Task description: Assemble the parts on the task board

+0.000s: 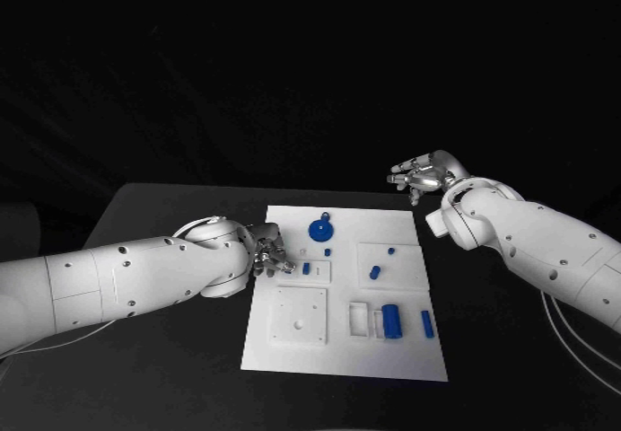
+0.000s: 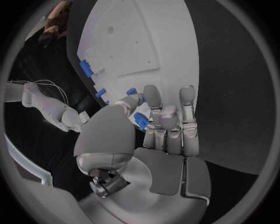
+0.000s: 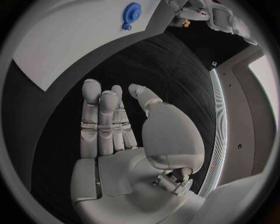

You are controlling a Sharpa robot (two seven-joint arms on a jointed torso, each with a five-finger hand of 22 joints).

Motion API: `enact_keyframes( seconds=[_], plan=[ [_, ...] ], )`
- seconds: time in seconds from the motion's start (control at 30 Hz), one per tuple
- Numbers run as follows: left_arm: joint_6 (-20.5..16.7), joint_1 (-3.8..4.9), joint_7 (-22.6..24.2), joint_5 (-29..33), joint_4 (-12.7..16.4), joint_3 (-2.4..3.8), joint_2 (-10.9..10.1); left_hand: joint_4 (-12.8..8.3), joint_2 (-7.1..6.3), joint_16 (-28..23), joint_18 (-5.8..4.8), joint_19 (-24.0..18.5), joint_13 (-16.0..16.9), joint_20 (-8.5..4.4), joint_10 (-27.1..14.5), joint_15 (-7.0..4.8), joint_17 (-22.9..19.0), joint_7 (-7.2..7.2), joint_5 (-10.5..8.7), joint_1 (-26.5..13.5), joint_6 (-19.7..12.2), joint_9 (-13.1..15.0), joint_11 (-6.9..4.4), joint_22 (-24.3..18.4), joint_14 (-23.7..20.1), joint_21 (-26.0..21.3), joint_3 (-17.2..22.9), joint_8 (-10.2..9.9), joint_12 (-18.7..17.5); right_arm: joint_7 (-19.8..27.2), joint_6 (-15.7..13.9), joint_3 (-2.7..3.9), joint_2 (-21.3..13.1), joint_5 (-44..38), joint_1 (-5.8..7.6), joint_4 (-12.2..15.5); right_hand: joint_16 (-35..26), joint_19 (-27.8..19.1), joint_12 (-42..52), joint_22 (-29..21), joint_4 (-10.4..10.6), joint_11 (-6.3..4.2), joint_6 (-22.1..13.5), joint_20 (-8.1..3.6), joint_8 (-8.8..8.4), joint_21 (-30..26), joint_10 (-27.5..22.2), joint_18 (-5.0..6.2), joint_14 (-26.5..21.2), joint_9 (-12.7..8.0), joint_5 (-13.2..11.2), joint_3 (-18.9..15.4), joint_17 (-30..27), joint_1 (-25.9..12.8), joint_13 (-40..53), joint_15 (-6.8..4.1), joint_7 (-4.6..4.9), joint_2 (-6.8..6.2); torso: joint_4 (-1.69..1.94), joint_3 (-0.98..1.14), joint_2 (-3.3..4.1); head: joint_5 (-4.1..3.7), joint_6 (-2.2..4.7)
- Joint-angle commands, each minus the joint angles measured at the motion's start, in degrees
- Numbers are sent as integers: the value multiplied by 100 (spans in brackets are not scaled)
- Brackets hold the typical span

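The white task board (image 1: 339, 355) lies in the middle of the black table. My left hand (image 1: 268, 252) is at the board's left edge, its fingers beside a small upright blue part (image 1: 307, 267). In the left wrist view a blue part (image 2: 140, 121) shows between the thumb (image 2: 129, 101) and the straight fingers (image 2: 153, 105); whether it is gripped is unclear. A blue gear (image 1: 321, 231) (image 3: 131, 11) lies on the board's far part. My right hand (image 1: 422, 176) (image 3: 111, 121) hovers beyond the board's far right corner with straight fingers, holding nothing.
Two short blue pegs (image 1: 389, 251) (image 1: 372, 271) stand on the board's right half. A blue cylinder (image 1: 391, 321) and a blue bar (image 1: 427, 323) lie nearer me on the right. A raised white square block (image 1: 301, 316) sits on the left. Black table (image 1: 155, 215) surrounds the board.
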Motion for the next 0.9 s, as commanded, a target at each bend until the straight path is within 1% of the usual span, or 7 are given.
enact_keyframes(
  seconds=[0.03, 0.2, 0.5, 0.67, 0.77, 0.8, 0.9],
  plan=[
    [140, -37, 4, 39, 23, -16, 50, -301, -9, 15, 65, 35, -3, -2, 229, -7, 6, -403, -37, 32, 423, 58, -77, 107, 22, -31, 337, 27, 17, 48, 51, 1, -2, -22, -4, 10, 14, 224, -18, -8, 23, -9, -19, -31, -17, -26, 3, 86, -49, -5, 23, 8, -7, -56, -5, 2, 27, -9, -3, 1, 1, 6, -2],
    [134, -45, -8, 36, 12, -16, 76, -285, -9, 27, 66, 37, 1, -1, 229, -9, 34, -414, -50, 24, 437, 155, -79, 107, 32, -28, 322, 67, 31, 48, 51, 1, -2, -22, -5, 13, 14, 224, -18, -8, 23, -9, -19, -31, -17, -26, 3, 86, -49, -5, 23, 8, -7, -56, -5, 2, 27, -9, -4, 2, 0, 4, -1],
    [125, -50, -21, 30, -9, -16, 104, -270, -11, 32, 64, 41, 3, -2, 228, -11, 45, -419, -67, 17, 437, 189, -80, 107, 38, -25, 313, 75, 41, 47, 52, 1, -1, -19, -5, 18, 13, 222, -17, -16, 25, -10, -22, -31, -18, -42, 3, 87, -50, -5, 35, 13, -9, -57, -6, 2, 28, -13, 2, 1, 2, -2, -2],
    [132, -51, -23, 31, -10, -16, 114, -228, -30, 39, 62, 42, -1, 1, 230, -13, 61, -433, -127, -3, 457, 244, -85, 106, 44, -25, 269, 104, 55, 50, 48, 1, 1, -14, -5, 19, 13, 224, -18, -15, 34, -9, -21, -31, -17, -33, 2, 86, -50, -5, 41, 14, -10, -65, -7, 3, 28, -9, 1, -1, 0, -1, -1],
    [131, -51, -24, 35, -11, -15, 114, -185, -45, 39, 60, 46, -14, 3, 230, -15, 63, -445, -264, -23, 459, 273, -91, 103, 46, -28, 227, 113, 67, 49, 45, 1, 0, -13, -5, 19, 14, 222, -16, -21, 37, -9, -24, -31, -17, -48, 3, 87, -50, -5, 55, 14, -10, -68, -7, 2, 28, -12, 1, -1, 0, -1, -1],
    [131, -51, -25, 36, -11, -15, 114, -162, -44, 41, 58, 46, -19, 4, 230, -14, 67, -450, -390, -37, 462, 279, -92, 102, 48, -30, 205, 114, 69, 49, 45, 1, 0, -13, -5, 19, 14, 222, -16, -21, 37, -9, -24, -31, -17, -48, 3, 87, -50, -5, 55, 14, -10, -68, -7, 2, 28, -12, 1, -1, 0, -1, 1],
    [130, -51, -26, 38, -11, -15, 115, -62, -104, 27, 48, 55, -51, 0, 229, -17, 52, -461, -452, -64, 472, 286, -97, 100, 44, -45, 138, 92, 77, 50, 44, 1, -2, -12, -5, 21, 14, 222, -16, -21, 37, -9, -24, -31, -17, -48, 3, 87, -50, -5, 55, 14, -10, -68, -7, 2, 28, -12, 2, -2, 1, -1, 1]
  ],
)
